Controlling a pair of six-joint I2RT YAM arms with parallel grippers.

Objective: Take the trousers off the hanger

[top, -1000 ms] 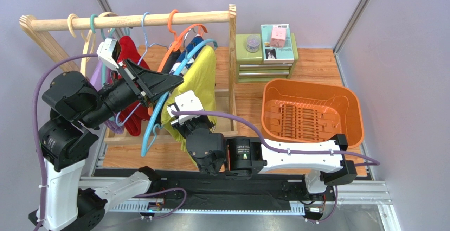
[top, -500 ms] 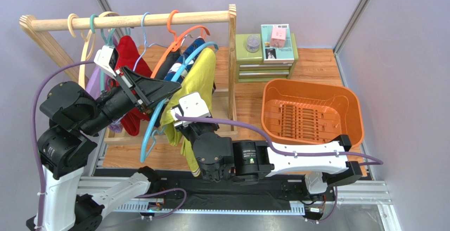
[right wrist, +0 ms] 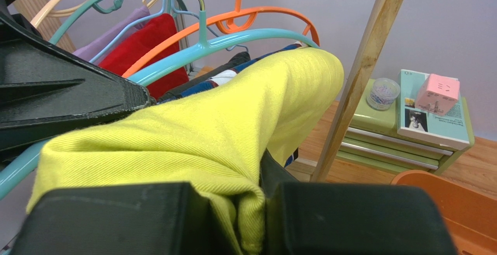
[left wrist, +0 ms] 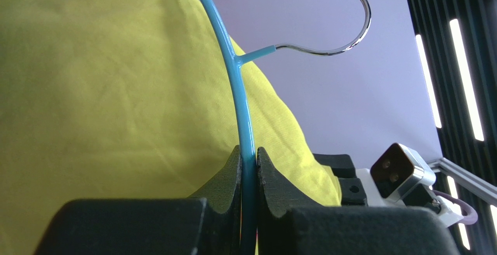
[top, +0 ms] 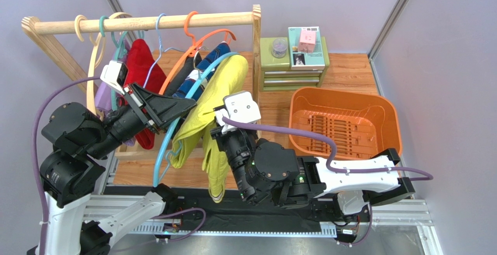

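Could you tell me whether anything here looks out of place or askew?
Yes: the blue hanger is off the rail, steeply tilted in the shut left gripper, and its hook catches nothing. The yellow-green trousers hang bunched and lopsided across it, pinched by the right gripper.

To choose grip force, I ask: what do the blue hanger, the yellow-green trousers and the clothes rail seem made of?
Blue hanger: likely metal wire under a glossy blue coating; its bare hook shines silver.
Yellow-green trousers: soft matte cloth, fine diagonal ribs, perhaps cotton.
Clothes rail: pale unpainted wood, grain visible.
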